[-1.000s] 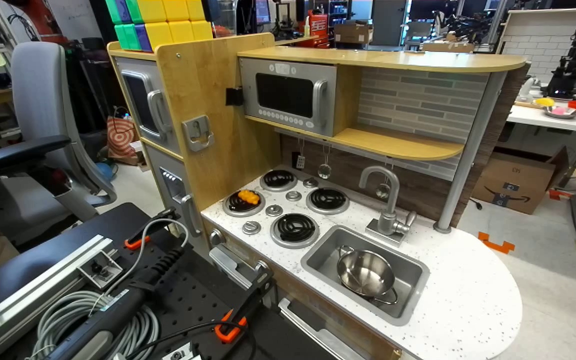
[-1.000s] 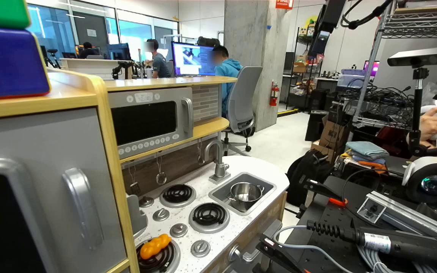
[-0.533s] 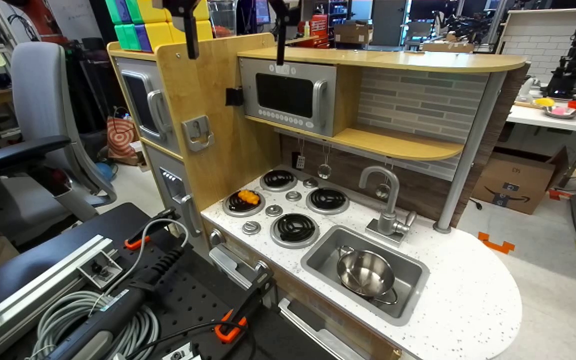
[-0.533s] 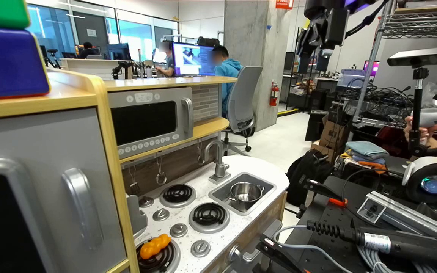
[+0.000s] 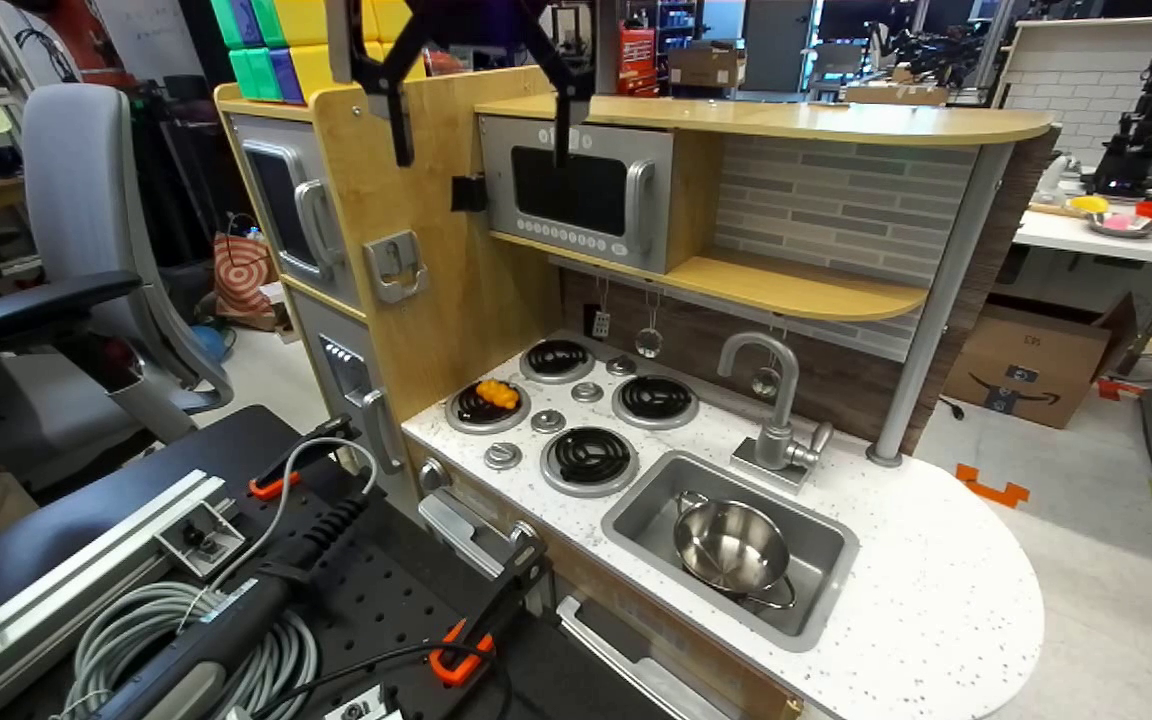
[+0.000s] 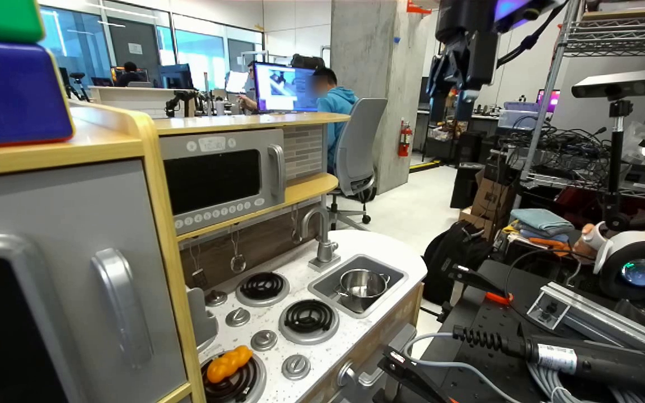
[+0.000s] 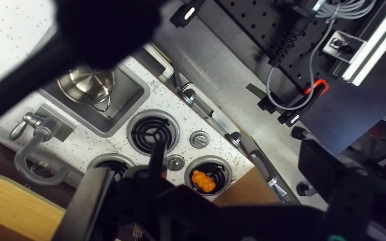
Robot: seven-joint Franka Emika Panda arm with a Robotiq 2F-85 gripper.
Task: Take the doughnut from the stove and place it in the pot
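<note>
So the doughnut (image 5: 498,395), this lumpy orange thing, is sitting on the stove (image 5: 586,412), on the front burner (image 5: 471,408) by the tall wooden cabinet (image 5: 466,290), and it only covers part of the black coil. Pot (image 5: 731,548) is over in the sink (image 5: 821,567), open side up, with a handle on either side, and in the wrist view you can look right down into its shiny inside. Gripper (image 5: 482,160) is spread really wide with nothing between its fingers (image 5: 401,130), hanging up high and well apart from the doughnut. In an exterior view it overlaps the microwave (image 5: 581,200), though I can't tell how near the two are. Faucet (image 5: 784,408) is standing just beside the sink, and there are some chunky colored blocks (image 5: 248,75) stacked on top of the cabinet.
</note>
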